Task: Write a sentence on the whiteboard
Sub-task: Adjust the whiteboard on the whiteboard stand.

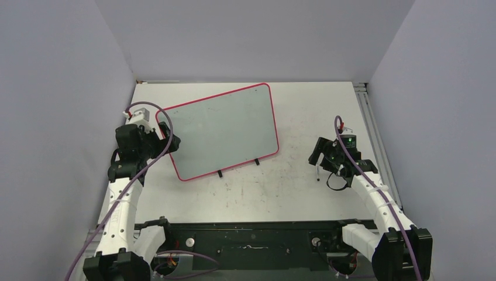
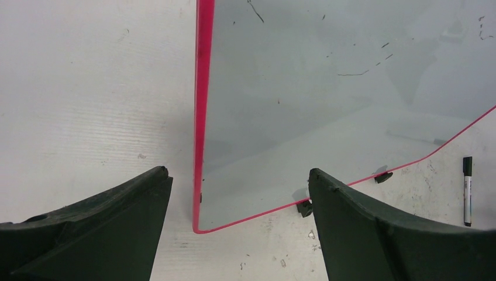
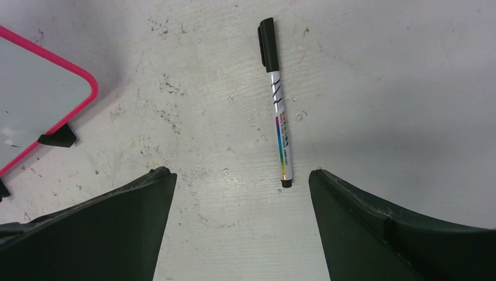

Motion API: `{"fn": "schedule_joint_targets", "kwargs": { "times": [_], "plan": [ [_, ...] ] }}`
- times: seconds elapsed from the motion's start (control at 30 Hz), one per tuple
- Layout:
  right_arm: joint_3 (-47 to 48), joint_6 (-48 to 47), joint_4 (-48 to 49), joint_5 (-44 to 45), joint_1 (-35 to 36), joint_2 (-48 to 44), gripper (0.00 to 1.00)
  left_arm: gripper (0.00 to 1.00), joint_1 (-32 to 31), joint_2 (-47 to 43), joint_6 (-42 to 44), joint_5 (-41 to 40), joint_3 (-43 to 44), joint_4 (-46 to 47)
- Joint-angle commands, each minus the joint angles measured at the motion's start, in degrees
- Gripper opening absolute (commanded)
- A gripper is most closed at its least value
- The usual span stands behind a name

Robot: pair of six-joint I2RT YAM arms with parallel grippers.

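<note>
The whiteboard point(image 1: 222, 132) is a pale glossy board with a pink-red rim and small black feet point(image 2: 304, 208), lying skewed on the white table. The sentence is not in view; the board's face point(image 2: 327, 88) carries only faint dark specks. My left gripper point(image 1: 168, 140) is open and hovers well above the board's left edge, its fingers point(image 2: 117, 216) apart from the rim. A capped black-and-white marker point(image 3: 277, 105) lies on the table to the right of the board point(image 3: 35, 105). My right gripper point(image 3: 240, 171) hovers open just short of the marker's end, holding nothing.
The scuffed white tabletop point(image 1: 281, 187) is enclosed by grey walls on three sides. A metal rail point(image 1: 374, 134) runs along the right edge. The marker point(image 2: 467, 190) also shows at the right in the left wrist view.
</note>
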Motion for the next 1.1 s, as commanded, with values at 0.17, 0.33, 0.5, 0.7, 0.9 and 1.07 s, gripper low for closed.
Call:
{"fn": "schedule_joint_targets", "kwargs": {
  "times": [0.17,0.33,0.5,0.7,0.9,1.07],
  "plan": [
    [-1.02,-0.11,2.88,0.67,-0.43,-1.41,0.87,0.86,0.88,4.82,0.53,3.86,0.32,7.32],
    [-0.93,-0.34,2.95,0.20,-0.38,-1.80,0.87,0.86,0.56,6.53,0.62,4.17,0.02,7.64],
    [-1.19,-0.31,3.12,-0.12,-0.38,-2.45,0.88,0.86,-0.39,8.68,0.88,4.10,0.48,7.07],
    [-1.66,-0.16,3.37,-0.21,-0.41,-2.39,0.88,0.86,-3.53,9.36,1.37,3.33,0.55,6.95],
    [-2.14,0.04,3.63,-0.67,-0.35,-2.47,0.88,0.86,-5.07,9.82,1.34,2.52,0.88,6.83],
    [-2.14,0.13,3.75,-0.61,-0.42,-2.39,0.88,0.86,-6.67,10.60,1.50,1.86,1.28,6.55]
  ]
}}
